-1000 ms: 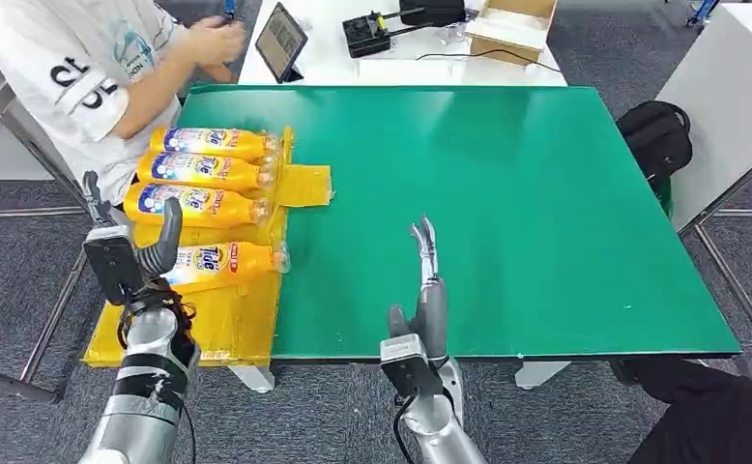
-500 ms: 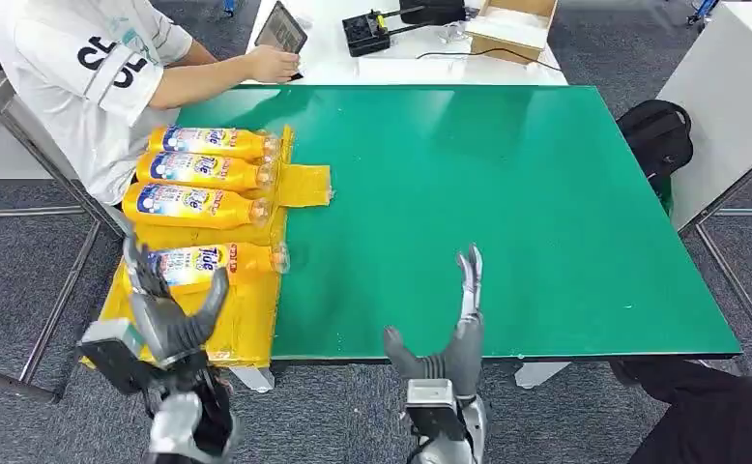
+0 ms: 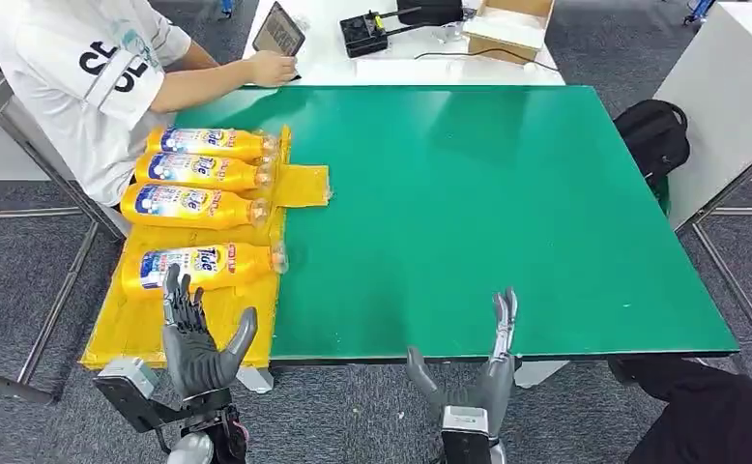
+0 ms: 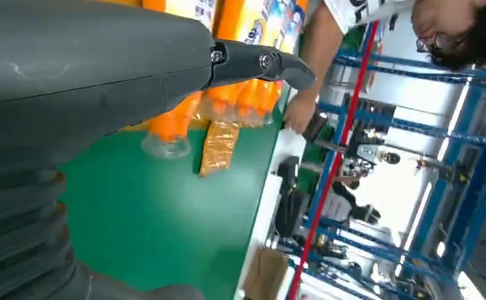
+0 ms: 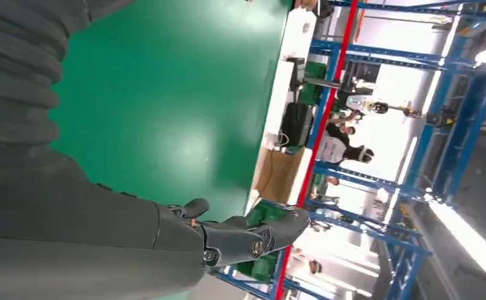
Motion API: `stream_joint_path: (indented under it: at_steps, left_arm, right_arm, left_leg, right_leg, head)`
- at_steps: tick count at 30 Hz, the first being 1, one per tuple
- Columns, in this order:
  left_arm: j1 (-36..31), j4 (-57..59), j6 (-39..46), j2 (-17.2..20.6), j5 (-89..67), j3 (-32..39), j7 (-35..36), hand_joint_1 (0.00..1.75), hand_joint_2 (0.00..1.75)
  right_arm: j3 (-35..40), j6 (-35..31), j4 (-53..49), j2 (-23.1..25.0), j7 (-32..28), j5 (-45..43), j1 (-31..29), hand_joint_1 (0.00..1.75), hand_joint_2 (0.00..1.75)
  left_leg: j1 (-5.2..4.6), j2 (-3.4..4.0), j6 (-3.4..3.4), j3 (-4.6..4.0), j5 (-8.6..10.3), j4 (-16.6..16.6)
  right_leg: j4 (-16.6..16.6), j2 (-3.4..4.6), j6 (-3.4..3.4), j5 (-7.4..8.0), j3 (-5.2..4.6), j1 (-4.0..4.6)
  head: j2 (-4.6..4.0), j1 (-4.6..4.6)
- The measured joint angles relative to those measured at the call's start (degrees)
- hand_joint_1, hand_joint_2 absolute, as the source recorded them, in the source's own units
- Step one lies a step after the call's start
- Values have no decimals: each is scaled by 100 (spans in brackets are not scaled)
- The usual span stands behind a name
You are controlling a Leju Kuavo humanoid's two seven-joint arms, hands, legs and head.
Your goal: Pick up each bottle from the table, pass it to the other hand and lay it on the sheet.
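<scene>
Several orange bottles lie side by side on the yellow sheet (image 3: 243, 311) at the table's left end; the nearest bottle (image 3: 203, 266) points its cap right, and the farthest bottle (image 3: 213, 142) lies by the person. My left hand (image 3: 196, 343) hovers at the sheet's near edge, fingers spread, holding nothing. My right hand (image 3: 478, 372) is at the table's front edge, fingers straight and empty. In the left wrist view the bottles (image 4: 228, 100) show past the fingers.
A person in a white shirt (image 3: 82, 68) sits at the far left, a hand (image 3: 274, 68) resting by a tablet (image 3: 277, 29). The green table (image 3: 488, 193) spreads to the right. A black backpack (image 3: 654, 135) lies on the floor at the right.
Both arms have drawn back toward my body and lowered: the left hand from beside the nearest bottle to the sheet's near edge, the right hand off the table top.
</scene>
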Motion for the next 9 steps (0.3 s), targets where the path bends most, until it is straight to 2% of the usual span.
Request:
stream_joint_path:
  at_steps: [9]
  left_arm:
    - [26,-134,105,20,-193,-136,0,0,175]
  right_arm:
    - [-4,55,112,0,0,-118,27,0,175]
  left_leg:
    - [0,0,0,0,0,0]
  right_leg:
    - [0,0,0,-1,2,1]
  head:
    - [0,0]
